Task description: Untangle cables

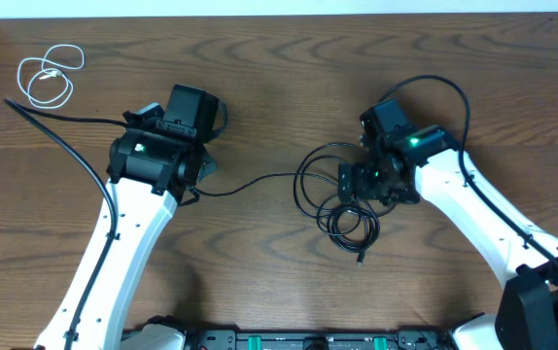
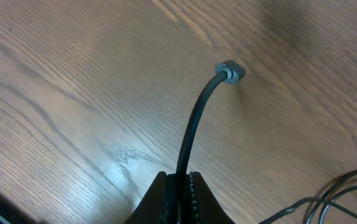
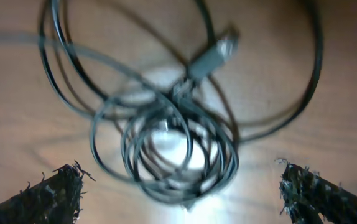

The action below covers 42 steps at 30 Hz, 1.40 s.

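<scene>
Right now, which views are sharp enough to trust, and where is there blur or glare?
Right wrist view: blurred, the cable coil smeared, bright glare on the table under it. Left wrist view: sharp, black cable and plug crisp, faint sheen lower left. Overhead view: clear, evenly lit.

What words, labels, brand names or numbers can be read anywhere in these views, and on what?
None readable. No print shows on the wooden table, the white cable, the black cables, the left arm or the right arm; the right wrist view is blurred.
</scene>
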Tool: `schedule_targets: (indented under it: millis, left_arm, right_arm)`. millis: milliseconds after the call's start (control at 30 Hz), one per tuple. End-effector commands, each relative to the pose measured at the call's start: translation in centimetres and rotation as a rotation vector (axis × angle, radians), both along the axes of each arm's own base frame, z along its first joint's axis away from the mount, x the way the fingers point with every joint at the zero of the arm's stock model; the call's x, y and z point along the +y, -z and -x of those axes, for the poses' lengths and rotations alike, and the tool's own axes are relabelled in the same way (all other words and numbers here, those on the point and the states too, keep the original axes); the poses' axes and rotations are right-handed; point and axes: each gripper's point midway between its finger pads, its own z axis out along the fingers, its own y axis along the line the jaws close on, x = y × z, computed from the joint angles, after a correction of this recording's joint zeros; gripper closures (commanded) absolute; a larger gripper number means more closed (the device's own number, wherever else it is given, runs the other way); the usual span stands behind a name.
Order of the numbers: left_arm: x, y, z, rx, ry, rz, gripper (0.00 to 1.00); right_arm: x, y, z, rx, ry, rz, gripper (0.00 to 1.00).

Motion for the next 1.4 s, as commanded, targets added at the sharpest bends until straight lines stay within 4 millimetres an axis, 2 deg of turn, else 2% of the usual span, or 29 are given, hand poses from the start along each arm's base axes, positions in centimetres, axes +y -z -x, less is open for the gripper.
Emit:
schedule_targets:
  millis: [0,133,233,333,400,567,667,833,900,933,1000,1033,1100,1167,1200,1300,1367]
  left_arm:
    - [1.3,-0.2,-0.3,-0.003,-0.034,-0.041,0.92]
    - [2.9,-0.1,-0.4,0.004,-0.086,-0.044,0.92]
    - [3.5,0.1,-0.3,0.012,-0.114,-0.015,0.92]
    - [3.8,0.3,-0.1,0.022,-0.132,0.011,0.92]
    - [3.9,0.4,0.1,0.029,-0.138,0.013,0.92]
    - [3.9,0.4,0.1,0.030,-0.138,0.012,0.92]
    - [3.9,0.4,0.1,0.030,-0.138,0.013,0.92]
    - [3.9,0.4,0.2,0.034,-0.138,0.012,0.91]
    - [3.9,0.4,0.2,0.034,-0.138,0.012,0.91]
    - [3.9,0.4,0.2,0.034,-0.138,0.012,0.91]
    - [3.9,0.4,0.2,0.034,-0.138,0.012,0.91]
    - [3.9,0.4,0.2,0.035,-0.137,0.013,0.91]
    - [3.9,0.4,0.2,0.035,-0.137,0.015,0.91]
    - [3.9,0.4,0.2,0.035,-0.137,0.015,0.90]
    - [3.9,0.4,0.2,0.035,-0.137,0.015,0.87]
    - [3.9,0.5,0.3,0.039,-0.137,0.013,0.84]
    - [3.9,0.5,0.4,0.043,-0.137,0.013,0.83]
  right_arm:
    - [0.6,0.2,1.6,0.032,-0.088,0.016,0.01]
    - [1.4,1.0,2.8,0.046,-0.128,0.023,0.01]
    - [2.1,2.6,3.3,0.040,-0.111,0.014,0.05]
    - [2.3,4.5,4.1,0.043,-0.071,0.007,0.24]
    - [2.6,5.3,4.4,0.042,-0.051,-0.007,0.30]
    - [4.6,5.6,4.4,0.043,-0.033,-0.116,0.33]
    - [4.8,5.7,4.3,0.039,-0.031,-0.122,0.38]
    - [4.0,6.3,4.6,0.041,-0.022,-0.091,0.59]
    - [3.7,6.6,4.7,0.040,-0.019,-0.075,0.62]
    - [3.6,6.6,4.8,0.041,-0.019,-0.073,0.68]
    - [3.6,6.6,4.7,0.041,-0.019,-0.073,0.92]
    - [3.7,6.6,4.7,0.041,-0.019,-0.075,0.99]
    - [4.3,6.2,4.7,0.049,-0.023,-0.106,0.99]
    - [5.5,5.0,4.4,0.057,-0.037,-0.171,0.99]
    - [6.3,4.1,4.3,0.055,-0.063,-0.213,0.99]
    - [8.6,-0.1,3.4,0.022,-0.159,-0.344,0.99]
    - [9.2,-3.3,2.8,-0.018,-0.182,-0.368,0.99]
